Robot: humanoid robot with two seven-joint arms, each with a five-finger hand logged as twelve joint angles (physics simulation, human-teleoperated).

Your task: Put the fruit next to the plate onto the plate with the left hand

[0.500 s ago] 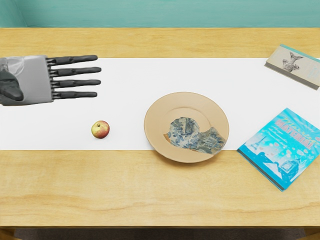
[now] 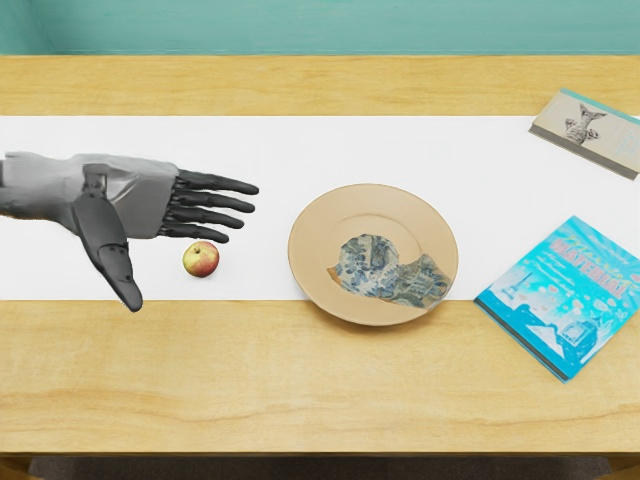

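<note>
The apple (image 2: 201,259), red with a yellow patch, sits on the white runner (image 2: 400,150) a little to the left of the plate (image 2: 310,225), apart from its rim and not on it. The plate is tan with a blue-patterned patch in its well and holds no fruit.

The left hand (image 2: 135,205) comes in from the left edge and hangs just far of the apple. Its fingers (image 2: 215,203) are stretched out straight toward the right, slightly fanned, and grasp nothing. The thumb (image 2: 112,258) points toward the near edge, to the left of the apple. A small gap shows between the nearest finger and the fruit; how high the hand is above the runner cannot be told.

The runner crosses the wooden surface (image 2: 300,380) from left to right. To the right of the plate lies a teal book (image 2: 560,295), partly off the runner, and a grey book (image 2: 590,130) lies at the far right.
</note>
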